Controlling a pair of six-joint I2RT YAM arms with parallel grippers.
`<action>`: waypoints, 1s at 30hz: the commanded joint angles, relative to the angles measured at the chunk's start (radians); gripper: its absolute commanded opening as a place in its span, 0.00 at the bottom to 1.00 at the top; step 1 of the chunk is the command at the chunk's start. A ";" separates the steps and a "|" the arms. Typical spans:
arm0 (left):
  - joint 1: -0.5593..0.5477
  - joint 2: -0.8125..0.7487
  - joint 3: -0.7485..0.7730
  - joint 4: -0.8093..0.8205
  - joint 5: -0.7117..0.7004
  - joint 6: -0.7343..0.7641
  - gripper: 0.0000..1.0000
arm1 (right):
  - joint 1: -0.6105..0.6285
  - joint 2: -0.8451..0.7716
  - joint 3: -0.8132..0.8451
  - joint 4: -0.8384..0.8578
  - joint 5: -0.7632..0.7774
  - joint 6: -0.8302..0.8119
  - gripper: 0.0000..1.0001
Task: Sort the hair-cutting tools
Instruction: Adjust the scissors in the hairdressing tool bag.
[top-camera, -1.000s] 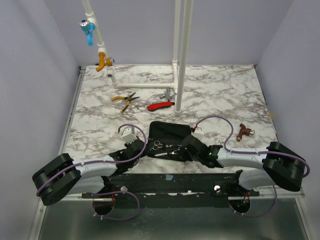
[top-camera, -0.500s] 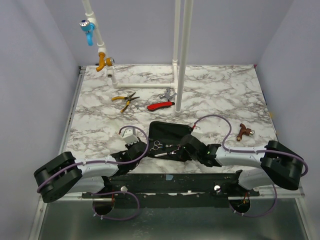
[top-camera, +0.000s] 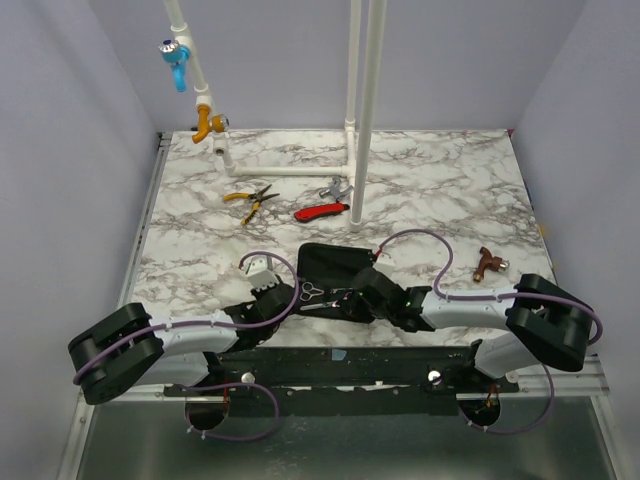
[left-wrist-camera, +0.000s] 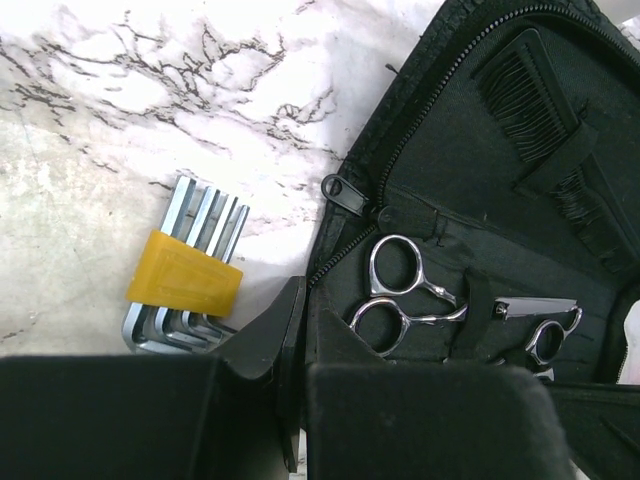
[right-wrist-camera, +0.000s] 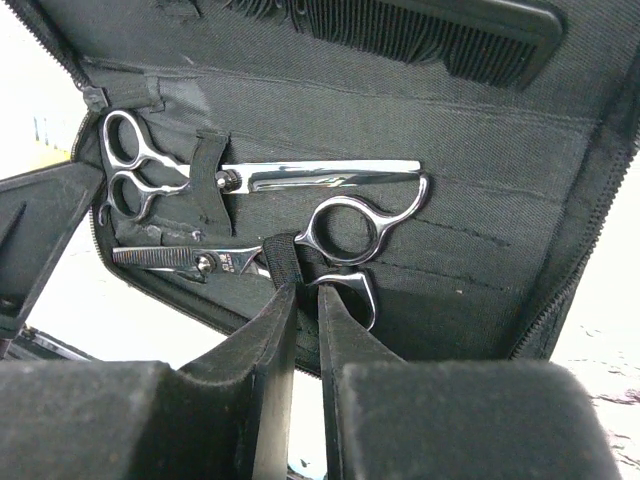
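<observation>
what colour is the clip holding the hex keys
Yellow. The clip shows best in the left wrist view.

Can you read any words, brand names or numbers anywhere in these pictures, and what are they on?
None readable. The black case, comb, upper scissors, lower scissors and yellow hex-key holder show no legible writing; any engraving is too small to tell.

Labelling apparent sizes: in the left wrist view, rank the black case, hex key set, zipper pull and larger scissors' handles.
1. black case
2. hex key set and larger scissors' handles: too alike to rank; blades hidden
3. zipper pull
</observation>
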 joint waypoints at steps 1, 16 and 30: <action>-0.067 -0.025 0.001 -0.062 0.244 -0.063 0.00 | 0.039 0.029 -0.028 -0.003 -0.049 0.074 0.16; -0.067 -0.054 -0.005 -0.159 0.173 -0.068 0.00 | 0.039 -0.138 -0.120 -0.277 0.142 0.118 0.14; -0.067 -0.046 -0.010 -0.170 0.158 -0.050 0.00 | 0.037 -0.261 -0.129 -0.427 0.239 0.146 0.17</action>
